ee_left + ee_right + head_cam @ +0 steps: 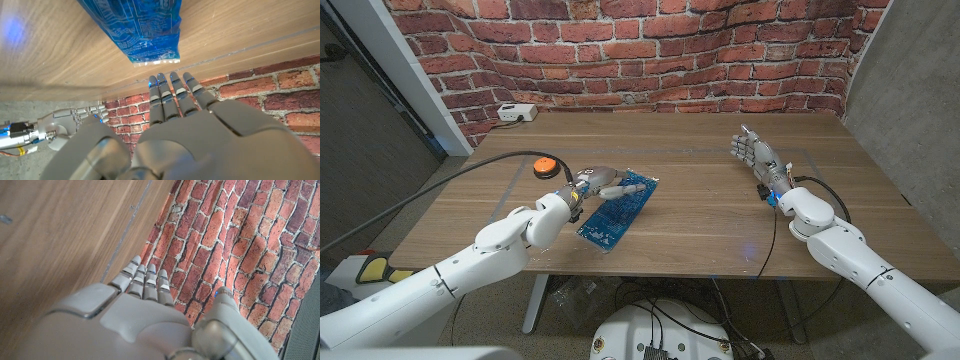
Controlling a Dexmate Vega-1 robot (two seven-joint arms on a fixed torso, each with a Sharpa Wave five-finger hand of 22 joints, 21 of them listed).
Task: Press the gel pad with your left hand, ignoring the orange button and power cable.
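Observation:
The blue gel pad (pixel 620 212) lies slanted on the wooden table, left of the middle. My left hand (pixel 606 183) reaches over the pad's far left corner with its fingers stretched out and nothing in them. In the left wrist view the fingers (pixel 172 92) point past the pad's end (pixel 142 30); I cannot tell whether they touch it. The orange button (pixel 548 167) sits just behind and left of this hand. My right hand (pixel 752 152) stands upright at the right of the table, fingers apart and straight, holding nothing; its palm (pixel 135 315) faces the wrist camera.
A black cable (pixel 470 172) runs from my left wrist off the table's left edge. A white power box (pixel 516 112) with a cord sits at the back left corner. A brick wall (pixel 650 50) stands behind the table.

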